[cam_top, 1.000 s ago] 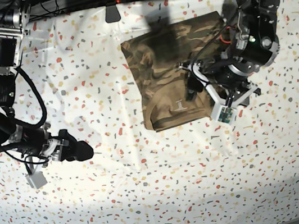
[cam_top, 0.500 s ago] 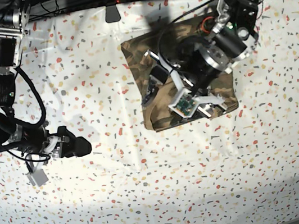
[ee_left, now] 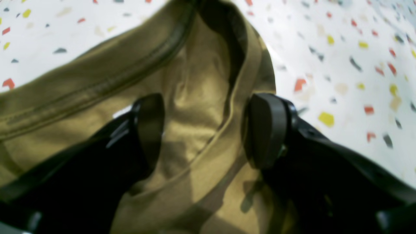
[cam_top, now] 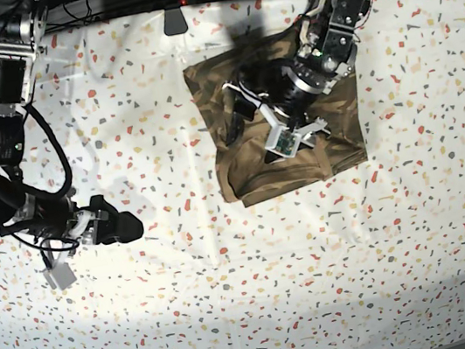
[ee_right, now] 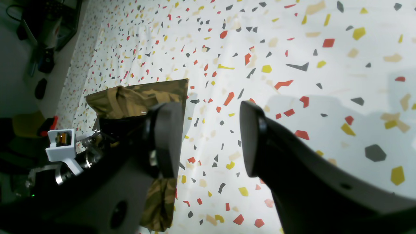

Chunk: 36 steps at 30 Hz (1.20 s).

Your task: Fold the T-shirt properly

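The T-shirt [cam_top: 282, 122] lies as a folded rectangle near the far edge of the tabletop [cam_top: 237, 315], toward the base view's right, so the folding looks well along, with tidying or one last fold apparently in hand. The left gripper [ee_left: 201, 130] is down on the shirt's left half with its jaws spread wide; between them sits a raised ridge of cloth beside the collar band, and nothing is pinched. The next move, I judge, calls for closing on that ridge or edge and carrying it across without dragging the layers beneath out of square.

The left arm reaches in from the far right corner, slanting down and inward, its wrist camera bracket over the middle of the shirt. The right gripper [ee_right: 208, 136] hovers well apart from the shirt over bare tabletop near the left edge, its jaws partly open and empty; that arm is bent back along the left side.
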Each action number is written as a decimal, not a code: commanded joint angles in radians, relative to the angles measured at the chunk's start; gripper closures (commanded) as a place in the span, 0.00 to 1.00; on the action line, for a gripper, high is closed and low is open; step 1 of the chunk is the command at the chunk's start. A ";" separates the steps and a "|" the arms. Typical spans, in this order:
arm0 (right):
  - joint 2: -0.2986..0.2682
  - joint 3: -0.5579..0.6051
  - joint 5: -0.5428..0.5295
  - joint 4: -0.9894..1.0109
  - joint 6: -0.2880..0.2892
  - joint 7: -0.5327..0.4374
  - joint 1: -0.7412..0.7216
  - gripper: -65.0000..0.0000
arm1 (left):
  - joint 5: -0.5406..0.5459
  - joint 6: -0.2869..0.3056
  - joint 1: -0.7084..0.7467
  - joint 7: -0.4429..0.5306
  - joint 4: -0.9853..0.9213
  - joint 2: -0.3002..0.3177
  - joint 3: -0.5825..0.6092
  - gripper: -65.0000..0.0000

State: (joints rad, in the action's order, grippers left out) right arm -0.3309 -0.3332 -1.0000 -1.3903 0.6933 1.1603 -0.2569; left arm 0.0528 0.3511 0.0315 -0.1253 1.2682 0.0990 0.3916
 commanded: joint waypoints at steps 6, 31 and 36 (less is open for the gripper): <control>-0.016 -0.003 -0.029 -0.017 0.005 -0.021 -0.025 0.55 | -0.008 0.001 -0.038 -0.134 -0.012 -0.008 0.002 0.39; -0.077 -0.028 0.050 -0.027 0.005 -0.093 -0.125 0.55 | -0.008 -0.155 -0.164 -0.581 0.635 0.249 -0.048 0.39; -0.116 -0.140 0.027 -0.089 0.005 -0.063 0.003 0.55 | 0.040 -0.225 -0.025 -0.608 0.705 0.337 -0.214 0.39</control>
State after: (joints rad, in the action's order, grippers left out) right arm -0.4278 -0.4686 -0.9504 -1.4628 0.6930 1.1172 -0.2337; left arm 0.0837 0.1284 0.0238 -0.7609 1.9514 0.4339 0.1772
